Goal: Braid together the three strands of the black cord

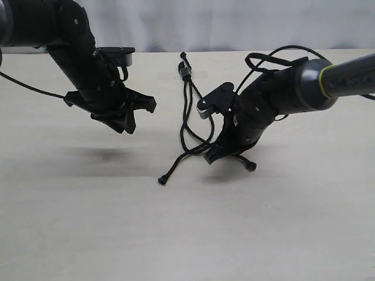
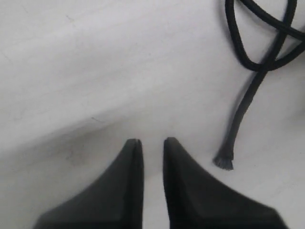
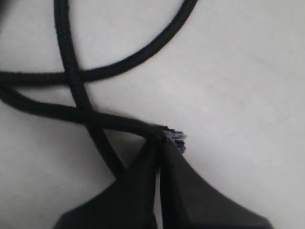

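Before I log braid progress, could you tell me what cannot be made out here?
- Exterior view: the right gripper and its arm hide the held strand tip and some crossings.
- Right wrist view: close and blurred; the three strands run off the edges.
- Left wrist view: the black cord is cut off at the edge.

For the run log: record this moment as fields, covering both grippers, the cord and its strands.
left gripper: jaws slightly apart, empty, over the bare table
right gripper: jaws shut on one strand's frayed tip
black cord: bound end lies at the table's far side in the exterior view
three strands: cross one another loosely, no neat braid visible
free tips: one lying toward the left arm's side, one beside the right gripper
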Robot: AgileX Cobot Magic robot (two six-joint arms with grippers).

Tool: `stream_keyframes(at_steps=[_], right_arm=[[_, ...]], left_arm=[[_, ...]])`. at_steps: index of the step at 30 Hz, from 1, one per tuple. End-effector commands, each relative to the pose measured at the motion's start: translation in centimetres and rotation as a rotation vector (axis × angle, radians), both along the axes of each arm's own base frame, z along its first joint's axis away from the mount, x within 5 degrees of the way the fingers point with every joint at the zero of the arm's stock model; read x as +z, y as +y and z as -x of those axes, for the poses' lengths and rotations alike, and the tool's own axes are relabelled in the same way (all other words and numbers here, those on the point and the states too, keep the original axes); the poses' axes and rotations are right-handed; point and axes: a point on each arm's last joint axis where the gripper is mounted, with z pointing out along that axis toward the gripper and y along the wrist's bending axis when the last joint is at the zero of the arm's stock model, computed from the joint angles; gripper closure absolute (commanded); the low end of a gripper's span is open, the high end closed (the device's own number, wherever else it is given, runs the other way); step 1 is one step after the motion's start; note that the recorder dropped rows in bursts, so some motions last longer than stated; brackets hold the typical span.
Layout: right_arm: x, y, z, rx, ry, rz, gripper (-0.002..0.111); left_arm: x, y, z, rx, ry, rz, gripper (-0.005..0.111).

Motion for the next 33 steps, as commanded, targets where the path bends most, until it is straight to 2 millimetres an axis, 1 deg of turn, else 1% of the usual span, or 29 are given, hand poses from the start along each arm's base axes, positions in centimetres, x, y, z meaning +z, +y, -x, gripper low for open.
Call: stream_keyframes(at_steps=[1, 3, 5, 10, 14, 15, 18, 22, 26, 31, 33], right_arm=[[-0.9, 0.1, 2.0, 0.01, 0.225, -0.022, 0.104], [-0.9, 0.4, 2.5, 0.021, 0.277, -0.054, 0.104], [-0.9, 0.7, 2.9, 0.022, 0.327, -0.089, 0.104], [-0.8, 1.1, 3.8, -0.02, 0.4, -0.155, 0.104], [-0.4, 0.6, 4.9, -0.026, 0.413, -0.162, 0.104], [-0.2, 0.5, 5.2, -0.026, 0.41, -0.163, 0.104], [-0.1, 0.1, 6.1, -0.035, 0.412, -0.166, 0.104], [-0.3, -0.4, 7.2, -0.041, 0.43, -0.162, 0.104], [-0.6, -0.6, 7.7, -0.057, 0.429, -0.174, 0.104], [-0.5, -0.5, 7.8, -0.078, 0.43, -0.198, 0.104], [-0.4, -0.5, 7.8, -0.079, 0.426, -0.202, 0.104]], left_arm=[[-0.8, -0.6, -0.1, 0.001, 0.003, 0.019, 0.107], [-2.0, -1.5, 0.1, -0.017, 0.033, 0.016, 0.107], [-3.5, -3.0, 0.4, -0.044, 0.068, 0.015, 0.107], [-5.7, -6.4, 1.4, -0.069, 0.088, 0.008, 0.107], [-7.9, -7.3, 2.1, -0.056, 0.168, -0.012, 0.107], [-8.1, -7.4, 2.2, -0.05, 0.186, -0.011, 0.107], [-8.5, -7.7, 2.7, -0.033, 0.221, 0.008, 0.107], [-9.1, -8.5, 4.0, -0.058, 0.252, 0.0, 0.107], [-9.5, -9.8, 5.4, -0.088, 0.276, -0.001, 0.107], [-9.3, -10.4, 5.9, -0.095, 0.292, 0.009, 0.107], [-8.6, -10.4, 5.9, -0.1, 0.277, 0.014, 0.107]])
